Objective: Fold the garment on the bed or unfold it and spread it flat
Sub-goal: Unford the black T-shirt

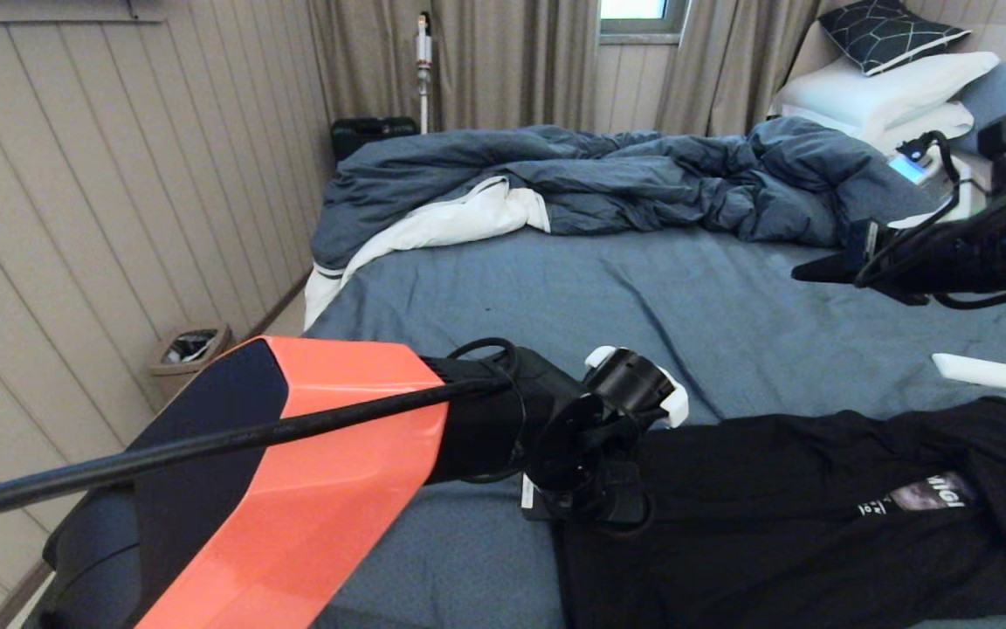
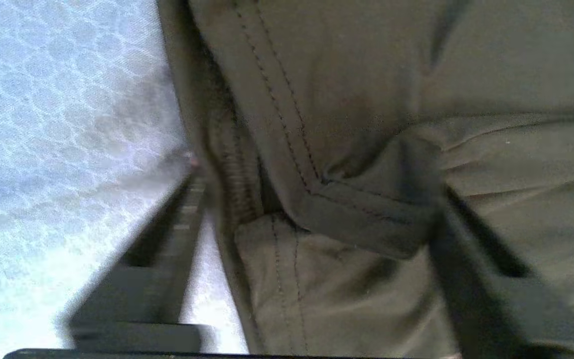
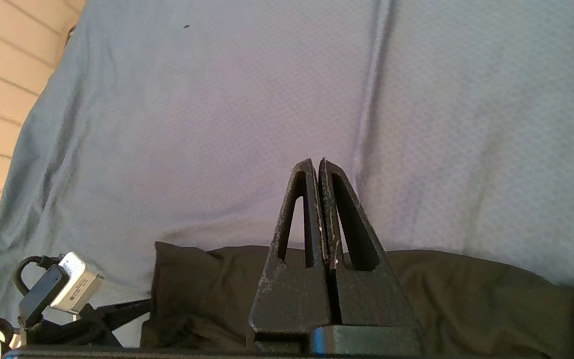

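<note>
Black garment [image 1: 782,515] lies on the blue-grey bed [image 1: 608,297], near edge. Left gripper [image 2: 312,239] down at the shirt's left edge, fingers [image 2: 157,249] spread wide: one over the bare sheet, the other over a stitched hem; nothing clamped. Right gripper [image 3: 317,169] hovers above the sheet, fingers pressed together, empty.
</note>
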You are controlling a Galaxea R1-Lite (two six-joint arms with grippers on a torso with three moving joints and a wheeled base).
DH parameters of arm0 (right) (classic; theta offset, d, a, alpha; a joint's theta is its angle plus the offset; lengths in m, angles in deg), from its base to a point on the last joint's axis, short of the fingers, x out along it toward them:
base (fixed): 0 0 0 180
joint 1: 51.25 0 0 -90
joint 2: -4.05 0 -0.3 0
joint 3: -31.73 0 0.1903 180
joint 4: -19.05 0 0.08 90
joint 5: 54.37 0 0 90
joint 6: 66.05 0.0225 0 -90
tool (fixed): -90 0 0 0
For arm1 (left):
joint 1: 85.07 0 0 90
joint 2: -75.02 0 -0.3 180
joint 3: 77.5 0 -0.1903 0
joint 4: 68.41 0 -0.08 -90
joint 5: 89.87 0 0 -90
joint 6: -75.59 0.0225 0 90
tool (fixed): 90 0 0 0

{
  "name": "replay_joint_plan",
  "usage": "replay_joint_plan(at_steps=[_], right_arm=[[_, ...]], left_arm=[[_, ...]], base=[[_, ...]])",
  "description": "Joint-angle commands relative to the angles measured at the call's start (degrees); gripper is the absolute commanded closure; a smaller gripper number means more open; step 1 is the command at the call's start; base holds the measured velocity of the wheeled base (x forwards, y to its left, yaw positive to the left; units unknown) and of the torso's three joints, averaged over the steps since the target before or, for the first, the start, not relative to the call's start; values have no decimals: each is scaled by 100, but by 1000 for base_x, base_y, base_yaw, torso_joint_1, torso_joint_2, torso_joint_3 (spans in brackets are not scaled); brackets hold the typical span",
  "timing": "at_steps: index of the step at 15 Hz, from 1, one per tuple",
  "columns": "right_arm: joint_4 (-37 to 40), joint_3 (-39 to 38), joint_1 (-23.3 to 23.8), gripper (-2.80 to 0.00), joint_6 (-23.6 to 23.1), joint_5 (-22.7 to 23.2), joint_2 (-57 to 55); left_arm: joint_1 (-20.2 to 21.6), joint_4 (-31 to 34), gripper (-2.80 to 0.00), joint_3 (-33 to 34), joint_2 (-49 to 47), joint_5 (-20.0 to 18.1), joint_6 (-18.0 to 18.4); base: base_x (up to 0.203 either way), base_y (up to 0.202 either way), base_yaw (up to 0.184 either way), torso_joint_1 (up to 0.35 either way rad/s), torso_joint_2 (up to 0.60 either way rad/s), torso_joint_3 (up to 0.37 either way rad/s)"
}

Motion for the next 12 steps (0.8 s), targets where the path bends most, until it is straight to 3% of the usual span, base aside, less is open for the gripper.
replay_joint_plan(at_steps=[1, 4, 8, 12], right_arm=[[6, 0, 0, 0, 11, 18, -34], [6, 10, 0, 0, 11, 11, -70], [-3, 18, 9, 0, 2, 10, -70], [-3, 43, 18, 0, 5, 14, -157]], left_arm=[[1, 36, 0, -7, -12, -3, -14], [1, 39, 0, 1, -25, -48, -41], [-8, 210, 0, -16, 80, -606, -281], [74, 604, 0, -14, 299, -586, -220]], base=[[0, 0, 0, 0, 0, 0], [0, 0, 0, 0, 0, 0], [0, 0, 0, 0, 0, 0], [0, 0, 0, 0, 0, 0]])
